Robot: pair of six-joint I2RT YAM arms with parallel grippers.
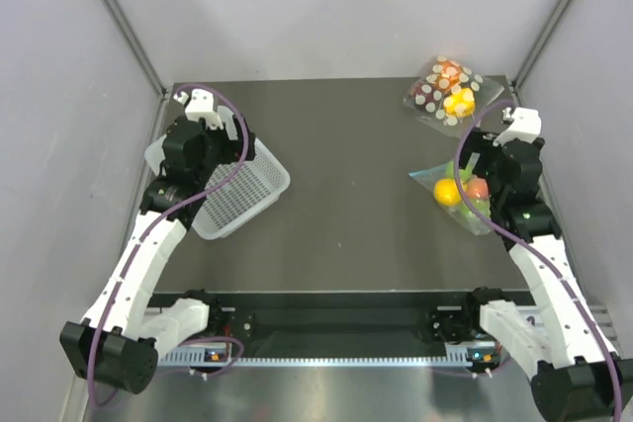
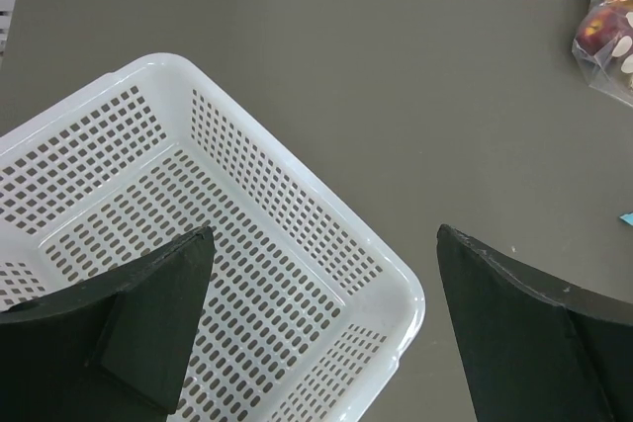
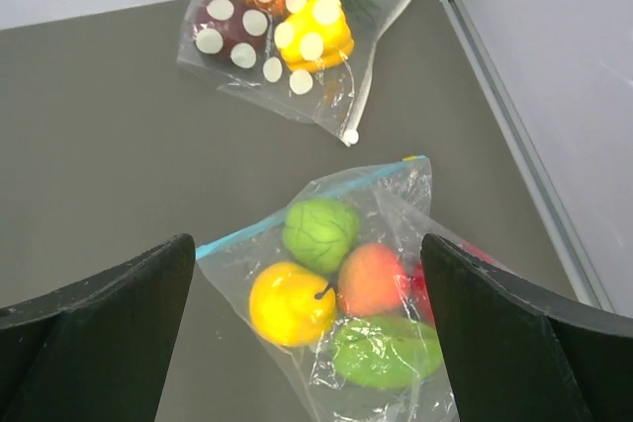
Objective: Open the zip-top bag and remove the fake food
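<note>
Closest to the lens in the right wrist view, the right jaws fill the lower left and lower right corners as two dark wedges. They are spread wide and grasp nothing. Between them, in the lower middle of the frame, the zip-top bag (image 3: pixel 396 195) lies flat on the desk (image 3: pixel 99 145). Its teal zip strip (image 3: pixel 336 193) runs on a slant from mid-left up toward the right. The fake food (image 3: pixel 290 303) is all inside the bag: a yellow piece at lower left, a green one above it, a peach-orange one just beside them, another green one below, and a sliver of red at the right, partly hidden.

In the top view the bag sits at the right of the frame, at mid-height, under the right arm's wrist.

Above it, near the upper middle of the right wrist view, lies a polka-dot bag (image 3: pixel 287 37), apart from the zip-top bag.

At the left of the top view stands a white perforated basket (image 1: pixel 232 190). The left jaws hang over its corner, released and wide apart, holding nothing.
</note>
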